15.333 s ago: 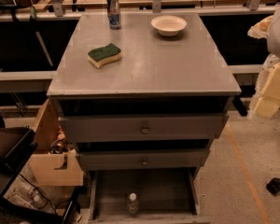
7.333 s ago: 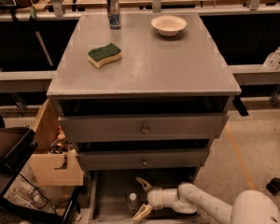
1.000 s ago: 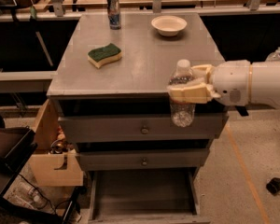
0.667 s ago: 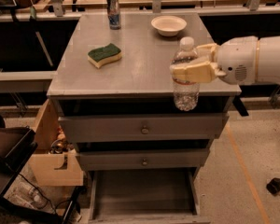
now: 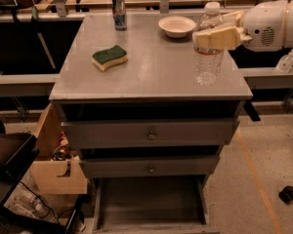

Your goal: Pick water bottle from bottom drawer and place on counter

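The water bottle [image 5: 207, 62] is up at counter level, well above the bottom drawer [image 5: 149, 201], which stands pulled open nearest us. Over the two knobbed drawers [image 5: 149, 133], the counter [image 5: 151, 67] has the bottle upright at its front right. We can't tell if the base touches. The gripper [image 5: 210, 37] reaches in from the right, fingers clamped around the bottle's upper part. Farther back there's a sponge [image 5: 109, 57], then a bowl [image 5: 176, 26] and a can [image 5: 119, 11].

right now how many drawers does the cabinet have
3: the upper knobbed drawer, the lower knobbed drawer, and the open bottom drawer beneath. The gripper grips the water bottle over the counter.
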{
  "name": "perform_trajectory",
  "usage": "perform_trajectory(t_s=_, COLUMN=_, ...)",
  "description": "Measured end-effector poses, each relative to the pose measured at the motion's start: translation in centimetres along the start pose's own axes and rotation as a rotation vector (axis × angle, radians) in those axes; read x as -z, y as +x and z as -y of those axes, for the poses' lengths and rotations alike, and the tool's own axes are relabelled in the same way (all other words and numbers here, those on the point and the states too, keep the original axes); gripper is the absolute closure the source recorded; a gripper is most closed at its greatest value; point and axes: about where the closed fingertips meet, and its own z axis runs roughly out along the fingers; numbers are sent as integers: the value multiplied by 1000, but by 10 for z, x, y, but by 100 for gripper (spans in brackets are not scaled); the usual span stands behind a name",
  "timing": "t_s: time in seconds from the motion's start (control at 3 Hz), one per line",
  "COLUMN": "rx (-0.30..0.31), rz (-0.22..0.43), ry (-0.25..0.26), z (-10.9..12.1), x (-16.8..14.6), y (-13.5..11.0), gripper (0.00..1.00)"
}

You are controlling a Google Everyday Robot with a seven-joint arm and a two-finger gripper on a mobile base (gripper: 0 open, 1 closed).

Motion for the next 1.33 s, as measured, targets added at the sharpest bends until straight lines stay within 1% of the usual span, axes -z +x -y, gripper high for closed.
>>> perform_trajectory(t_s=0.33, rx=1, rz=30, ry=21, z=37, x=5, y=-11, gripper=100)
perform_trajectory(t_s=0.67, rx=12, rz=96, ry=53, z=88, x=3, y=-10, gripper=100)
perform_trajectory(t_s=1.0, rx=17, rz=115, ry=70, z=116, x=-7, y=-5, gripper=100)
perform_trajectory(t_s=1.33, rx=-13, rz=125, ry=66, z=137, x=-26, y=7, gripper=100)
